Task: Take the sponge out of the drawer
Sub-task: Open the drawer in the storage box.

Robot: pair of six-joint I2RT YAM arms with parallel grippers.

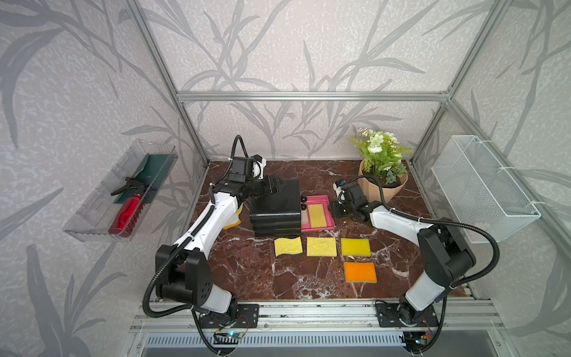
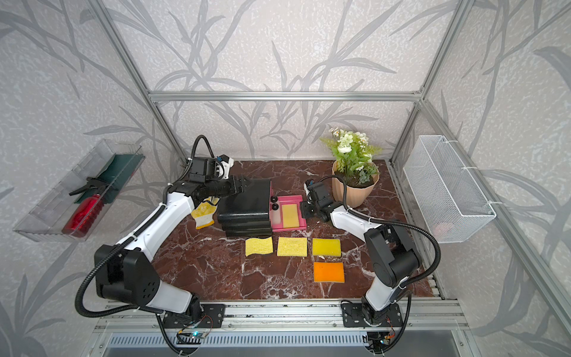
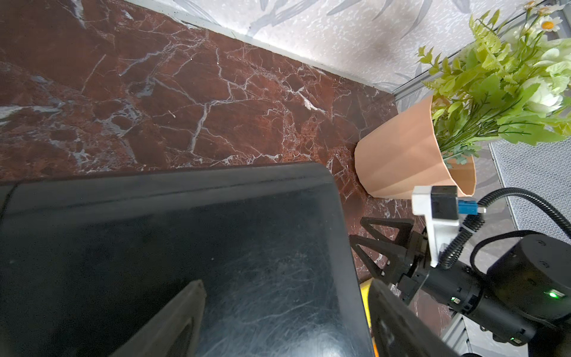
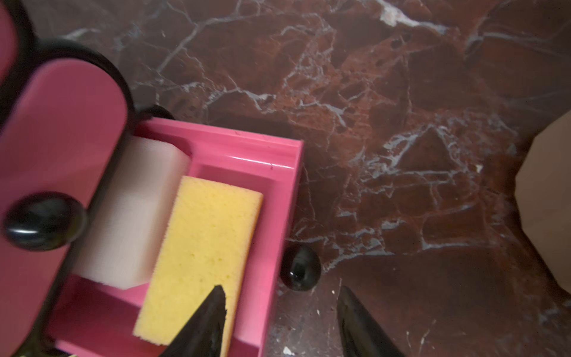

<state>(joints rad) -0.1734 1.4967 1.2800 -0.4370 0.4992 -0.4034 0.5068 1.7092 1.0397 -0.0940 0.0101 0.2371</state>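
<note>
Right gripper [image 4: 279, 290] gapes at pink drawer [image 4: 247, 148] containing yellow sponge [image 4: 200, 247].

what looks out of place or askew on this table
A yellow work glove lies crumpled beside the black drawer unit, under the left arm, unlike the sponges laid flat in front. Nothing looks spilled or damaged.

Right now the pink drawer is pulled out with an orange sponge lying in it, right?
No: the sponge lying in the pulled-out pink drawer is yellow; the right wrist view shows it. The orange sponge lies on the table.
</note>
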